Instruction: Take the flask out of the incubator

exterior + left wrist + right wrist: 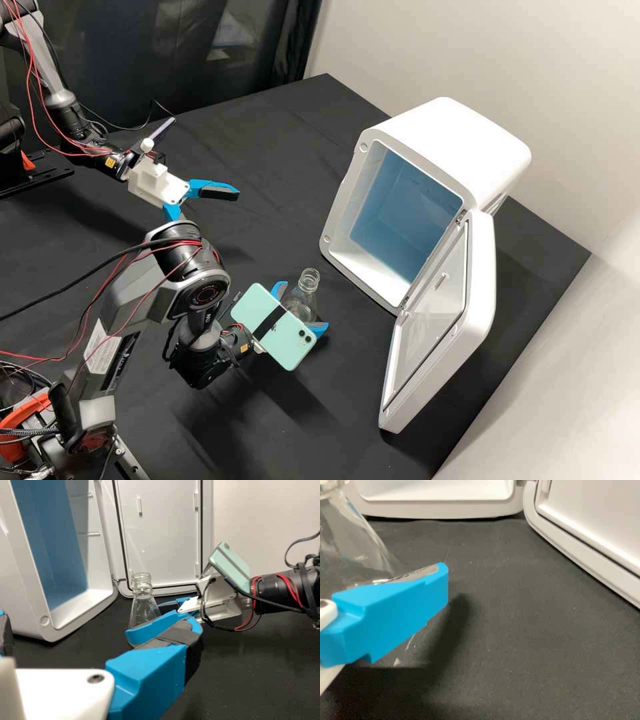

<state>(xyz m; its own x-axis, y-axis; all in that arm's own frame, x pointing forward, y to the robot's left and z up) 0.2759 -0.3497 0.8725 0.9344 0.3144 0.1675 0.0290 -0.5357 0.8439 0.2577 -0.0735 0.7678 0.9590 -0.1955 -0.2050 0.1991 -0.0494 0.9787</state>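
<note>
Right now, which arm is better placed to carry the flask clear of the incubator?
Right. The right gripper has its jaws around the flask, upright on the bench before the open incubator; the left gripper hangs open farther back.

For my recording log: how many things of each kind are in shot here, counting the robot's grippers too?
Clear glass conical flask: 1
White incubator with blue interior: 1
Mint-green phone on right wrist: 1
Blue-jawed white grippers: 2 (left gripper, right gripper)
Total: 5
</note>
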